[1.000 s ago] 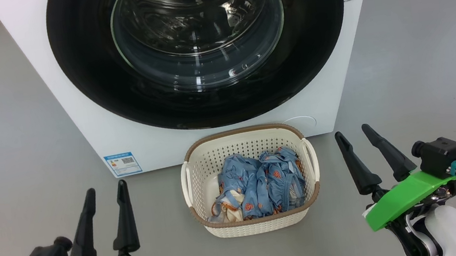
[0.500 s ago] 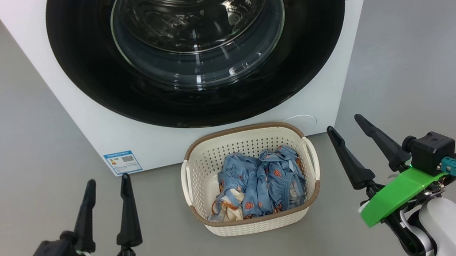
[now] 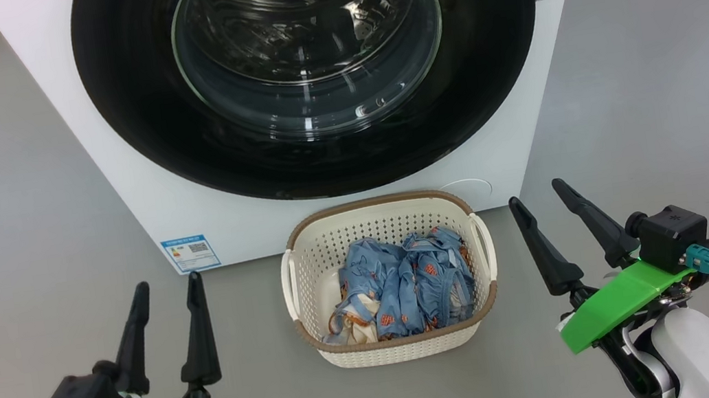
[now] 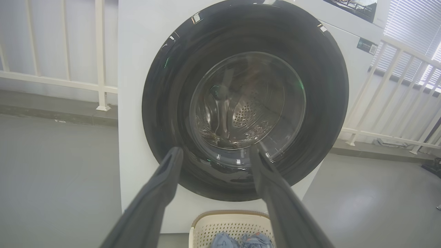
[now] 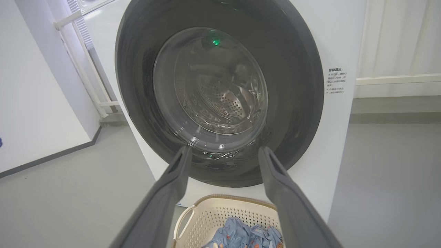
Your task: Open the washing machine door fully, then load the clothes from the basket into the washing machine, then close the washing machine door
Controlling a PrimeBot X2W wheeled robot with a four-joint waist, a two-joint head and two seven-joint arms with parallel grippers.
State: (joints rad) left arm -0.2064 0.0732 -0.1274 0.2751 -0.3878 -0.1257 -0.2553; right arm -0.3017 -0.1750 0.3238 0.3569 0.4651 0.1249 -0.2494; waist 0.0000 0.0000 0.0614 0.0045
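The white washing machine [image 3: 138, 188] stands ahead with its glossy black washing machine door [image 3: 145, 138] shut, the steel drum showing through the glass. On the floor against its front sits the cream basket [image 3: 390, 350] holding the light-blue clothes [image 3: 408, 282]. My left gripper [image 3: 167, 281] hovers open and empty to the basket's left; my right gripper [image 3: 535, 192] hovers open and empty to its right. In the left wrist view the left gripper [image 4: 215, 150] points at the door [image 4: 165, 103]. In the right wrist view the right gripper [image 5: 224, 148] faces the door [image 5: 296, 103] above the basket [image 5: 213, 203].
Grey floor lies on both sides of the machine. A blue sticker [image 3: 191, 252] marks its lower left front. A white railing [image 4: 100, 55] runs behind the machine, and a white wall [image 5: 34, 86] stands off to one side.
Both grippers have edged a little forward toward the machine, the right one also slightly inward; over the last half second nothing has moved. Both stay open.
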